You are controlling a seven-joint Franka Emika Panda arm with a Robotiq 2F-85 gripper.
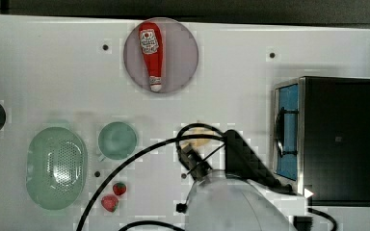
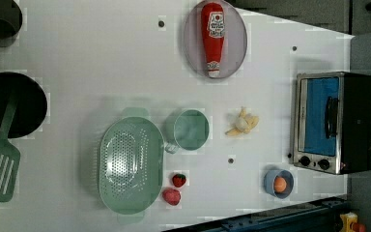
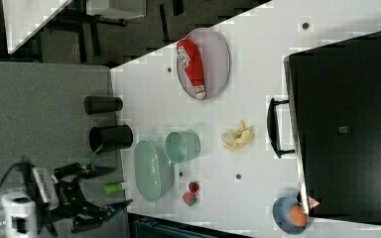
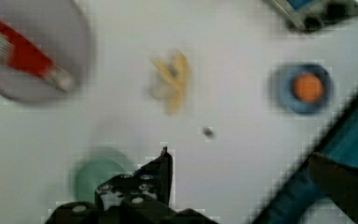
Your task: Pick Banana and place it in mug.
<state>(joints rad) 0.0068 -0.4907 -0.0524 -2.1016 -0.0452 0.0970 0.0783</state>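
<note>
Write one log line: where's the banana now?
banana: on table, beside mug | mug: empty | gripper: open, above table, holding nothing | step: pick not started

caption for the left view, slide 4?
Start of task: banana lies on the white table between the green mug and the toaster oven, untouched.

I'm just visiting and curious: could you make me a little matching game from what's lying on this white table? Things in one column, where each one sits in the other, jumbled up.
Things:
1. ketchup bottle
2. banana
3. orange ball
4. strawberries

Places:
A. inside the small blue bowl
B. lying on the round grey plate
C. on the bare table, between the mug and the toaster oven
D. on the table, beside the perforated colander

Pairs: 1-B, 2-C, 3-A, 4-D
</note>
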